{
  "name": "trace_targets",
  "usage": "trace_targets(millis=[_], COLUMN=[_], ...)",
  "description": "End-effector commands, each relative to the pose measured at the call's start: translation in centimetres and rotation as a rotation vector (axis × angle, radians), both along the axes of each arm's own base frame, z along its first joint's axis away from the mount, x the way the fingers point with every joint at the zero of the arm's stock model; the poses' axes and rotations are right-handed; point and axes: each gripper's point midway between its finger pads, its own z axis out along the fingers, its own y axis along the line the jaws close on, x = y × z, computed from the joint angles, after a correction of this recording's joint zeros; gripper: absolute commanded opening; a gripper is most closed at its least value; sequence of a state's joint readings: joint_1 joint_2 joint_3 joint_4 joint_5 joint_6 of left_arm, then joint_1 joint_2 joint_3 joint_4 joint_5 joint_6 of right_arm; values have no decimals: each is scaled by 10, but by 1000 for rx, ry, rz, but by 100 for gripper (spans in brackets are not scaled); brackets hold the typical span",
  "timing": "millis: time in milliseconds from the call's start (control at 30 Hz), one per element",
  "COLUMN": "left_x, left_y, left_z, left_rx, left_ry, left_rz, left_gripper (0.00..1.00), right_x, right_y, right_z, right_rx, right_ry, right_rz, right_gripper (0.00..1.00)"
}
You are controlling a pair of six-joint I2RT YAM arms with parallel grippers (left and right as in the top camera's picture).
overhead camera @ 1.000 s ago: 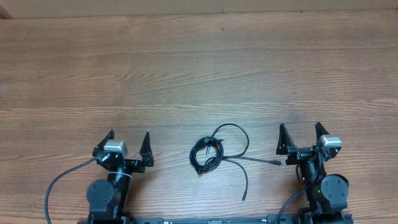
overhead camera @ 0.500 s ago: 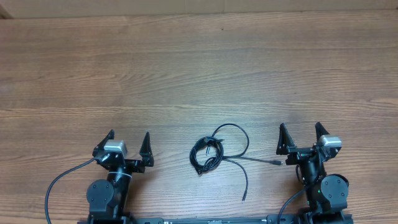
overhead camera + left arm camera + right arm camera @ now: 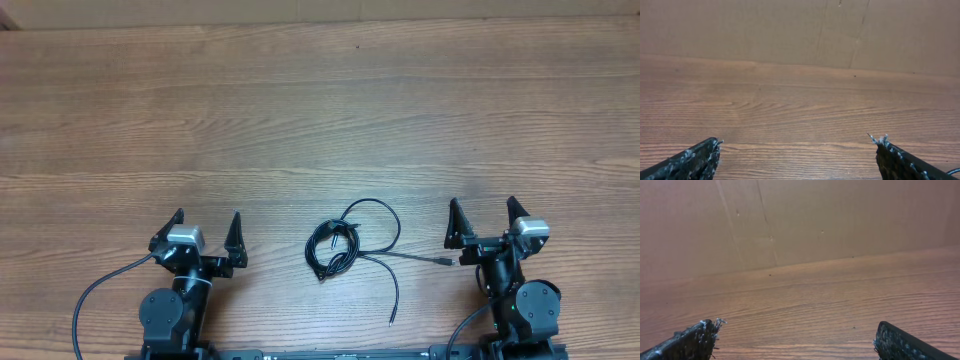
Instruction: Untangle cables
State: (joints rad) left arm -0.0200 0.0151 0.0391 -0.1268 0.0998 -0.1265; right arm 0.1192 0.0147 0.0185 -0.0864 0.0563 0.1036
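Left hand (image 3: 207,215) and right hand (image 3: 482,202) rest spread wide at the near edge of a wood-grain desk (image 3: 300,110), each holding nothing and touching nothing; between them, apart from both, lie the cables (image 3: 338,248), thin black cords bunched in a small knot on the bare wood; the knot sits roughly midway between the two hands, a little nearer the left one, level with the arms' wrists rather than ahead of the fingertips; one open loop arcs from the knot up and to the right; one loose strand runs right along the desk and ends in a small plug just beside the right arm, short of touching it as far as the overhead view shows; another strand trails down and to the right toward the near edge and stops well apart from either hand; a thicker black wire (image 3: 90,300) curves off the left arm's base; from each wrist camera, dark fingers (image 3: 695,159) frame the lower corners, widely parted, with plain wood stretching ahead to a brown panel (image 3: 790,30) standing upright at the far edge of the desk.
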Motion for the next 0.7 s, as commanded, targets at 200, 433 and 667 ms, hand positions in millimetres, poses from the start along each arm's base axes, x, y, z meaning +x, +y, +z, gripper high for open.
trace_targets(millis=[200,433,667], left_x=[2,-3,-13], left_y=[21,-2,-7], left_z=[10,27,68], left_rx=[45,39,49], left_ry=[-54,-66,27], left_rz=[123,-15,-45], left_gripper=[99,100,99], right_x=[0,0,0], right_y=[-1,-1,-1], right_z=[-1,-1,-1], right_rx=[-6,-6,-6], right_ry=[-9,-9,-9], right_rz=[-4,-4,-4], right_gripper=[100,100,100])
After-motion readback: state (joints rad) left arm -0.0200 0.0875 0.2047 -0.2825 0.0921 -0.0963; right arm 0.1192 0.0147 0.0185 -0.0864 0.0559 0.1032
